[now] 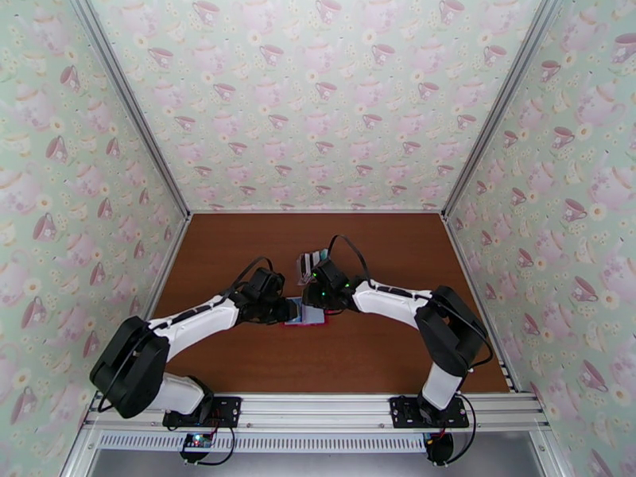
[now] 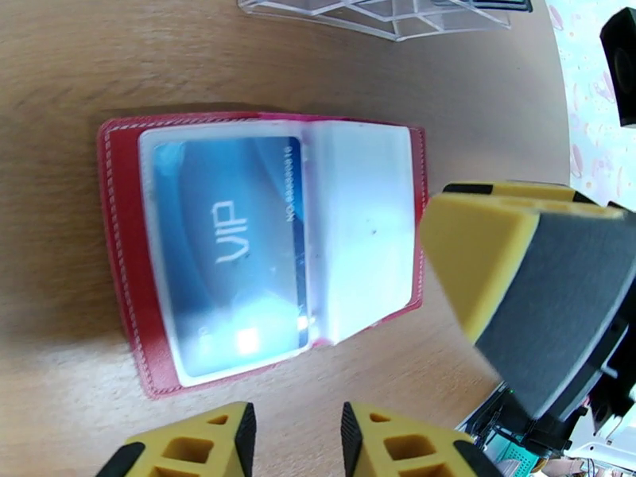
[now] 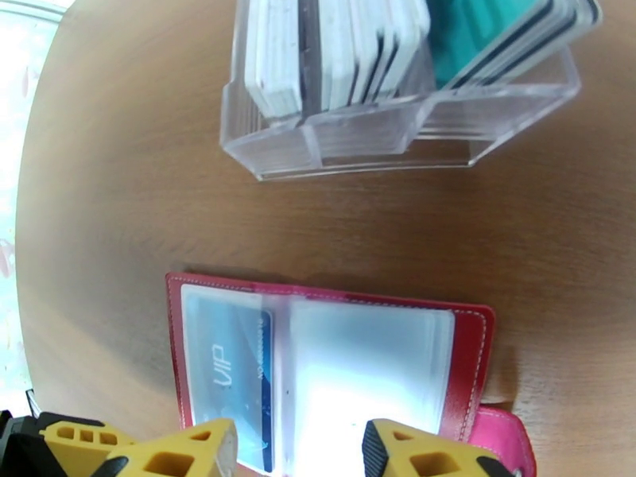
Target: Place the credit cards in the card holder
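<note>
Found the red card holder (image 2: 362, 232) open on the desk (image 2: 95, 57), blue VIP card (image 2: 230, 240) in one pocket. Saw left end effector (image 2: 296, 435) narrowly parted, right end effector (image 3: 298, 451) wider, both empty, beside it. Noted other cards (image 3: 334, 41) upright in clear rack (image 3: 358, 145).

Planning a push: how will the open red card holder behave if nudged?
Lying flat and thin, the card holder likely slides on the smooth table rather than tipping. Its clear pockets look floppy; the empty one seems bowed. Probably light, holding one blue card.
</note>
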